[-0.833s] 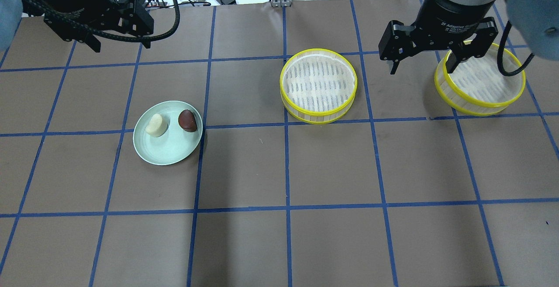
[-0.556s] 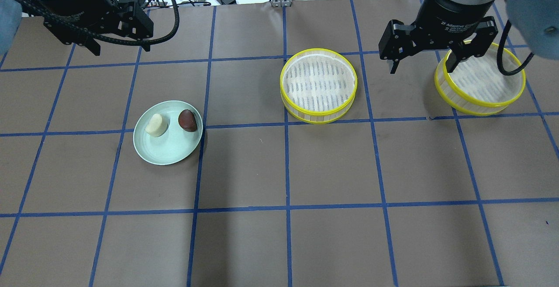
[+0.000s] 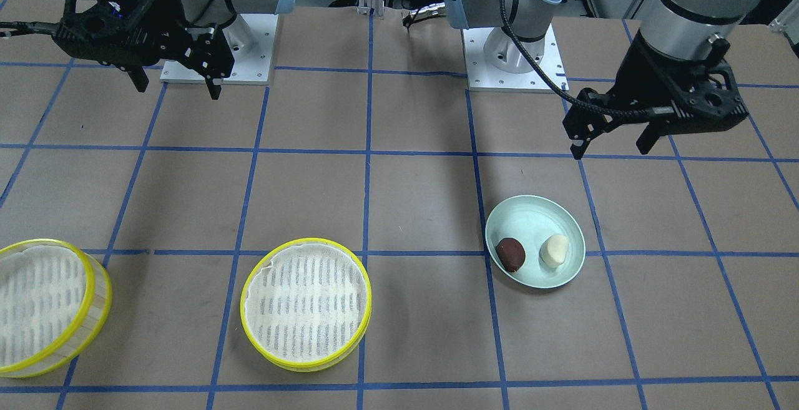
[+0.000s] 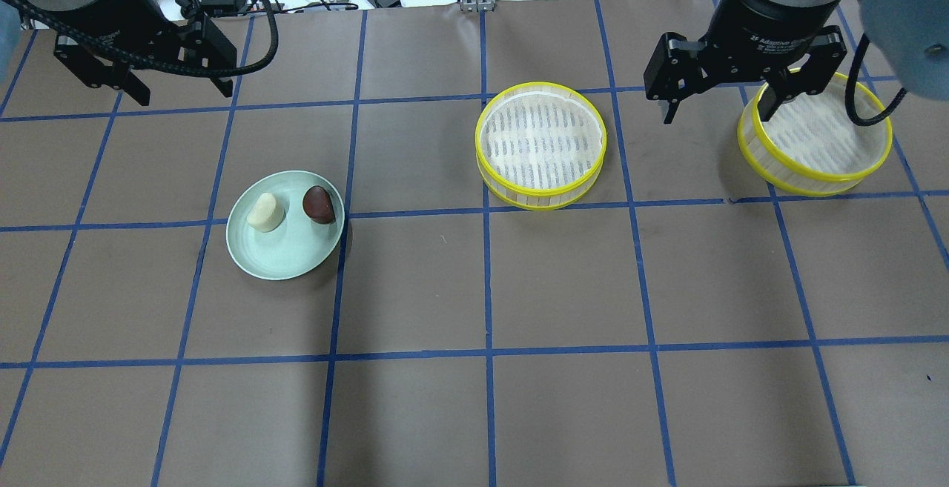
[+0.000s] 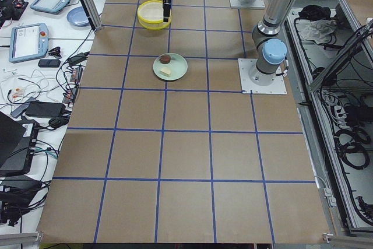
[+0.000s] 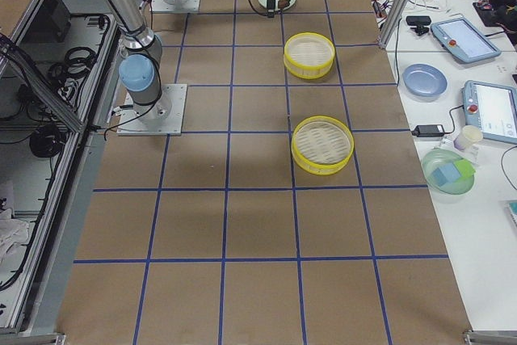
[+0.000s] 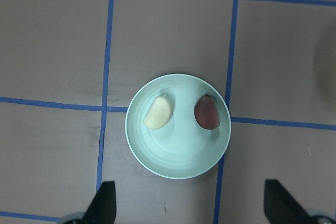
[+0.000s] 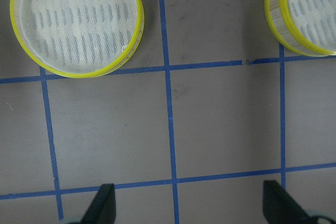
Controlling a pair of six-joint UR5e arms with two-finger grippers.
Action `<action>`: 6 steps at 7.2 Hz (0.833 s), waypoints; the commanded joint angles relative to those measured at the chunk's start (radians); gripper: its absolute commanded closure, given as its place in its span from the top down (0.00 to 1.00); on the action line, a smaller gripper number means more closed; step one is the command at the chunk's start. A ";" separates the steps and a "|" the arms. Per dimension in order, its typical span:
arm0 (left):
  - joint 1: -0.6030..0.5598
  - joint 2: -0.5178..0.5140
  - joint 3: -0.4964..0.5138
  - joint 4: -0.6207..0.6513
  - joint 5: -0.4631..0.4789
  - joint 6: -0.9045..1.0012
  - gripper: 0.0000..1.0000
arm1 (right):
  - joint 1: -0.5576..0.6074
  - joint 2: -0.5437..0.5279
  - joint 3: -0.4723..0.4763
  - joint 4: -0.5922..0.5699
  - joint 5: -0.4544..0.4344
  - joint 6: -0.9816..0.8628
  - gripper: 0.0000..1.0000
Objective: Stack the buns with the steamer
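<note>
Left gripper (image 4: pixel 182 91) and right gripper (image 4: pixel 716 115) hung spread, empty; cream bun (image 4: pixel 266 213) and brown bun (image 4: pixel 319 204) looked soft and light, best pinched gently across the middle.

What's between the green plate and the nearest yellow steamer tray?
Nothing sits there. The overhead view shows only bare brown table and a blue tape line between plate and steamer tray.

The table (image 4: pixel 415 287), covered in brown paper gridded with blue tape (image 4: pixel 487 279), carries three things. Seen from overhead, a pale green plate (image 4: pixel 285 273) sits at nine o'clock from its middle. A shallow steamer tier (image 4: pixel 541 138) sits at one o'clock and a deeper steamer tier (image 4: pixel 819 138) at two o'clock, well apart.
</note>
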 commanded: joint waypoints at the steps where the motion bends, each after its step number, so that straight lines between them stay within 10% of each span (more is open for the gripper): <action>1: 0.121 -0.023 -0.129 0.025 -0.082 0.114 1.00 | -0.075 0.011 0.001 -0.040 0.001 -0.102 1.00; 6: 0.123 -0.248 -0.224 0.227 -0.100 0.416 0.98 | -0.451 0.176 0.001 -0.195 0.081 -0.544 1.00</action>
